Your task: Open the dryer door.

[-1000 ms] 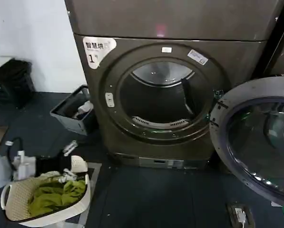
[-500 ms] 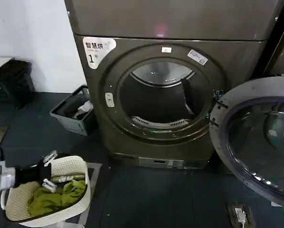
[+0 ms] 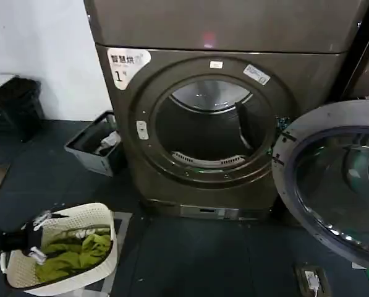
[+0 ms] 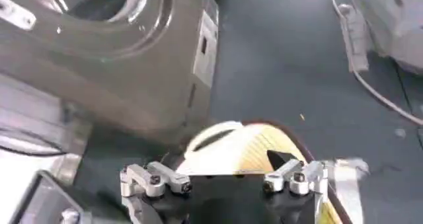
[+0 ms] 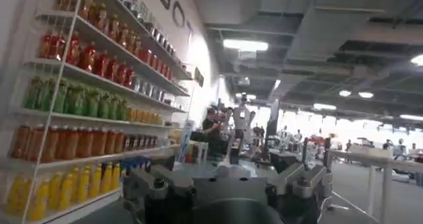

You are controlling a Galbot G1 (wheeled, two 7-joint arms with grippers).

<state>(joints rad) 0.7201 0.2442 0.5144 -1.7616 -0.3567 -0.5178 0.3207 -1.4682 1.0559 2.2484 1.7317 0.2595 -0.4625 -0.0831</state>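
Since the earlier frame the left end effector (image 3: 37,235) is drawn back lower left, over the white laundry basket (image 3: 101,257) on the floor, its fingers (image 4: 153,178) spread apart and empty. The dryer door (image 3: 332,185) is swung fully open to the right of the dryer (image 3: 221,111), inner side facing forward. The right end effector (image 5: 228,182) is seen with fingers apart.

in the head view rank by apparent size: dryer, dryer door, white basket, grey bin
1. dryer
2. dryer door, cut off by the frame edge
3. white basket
4. grey bin, though it sits farther back, so nearness may favour the basket
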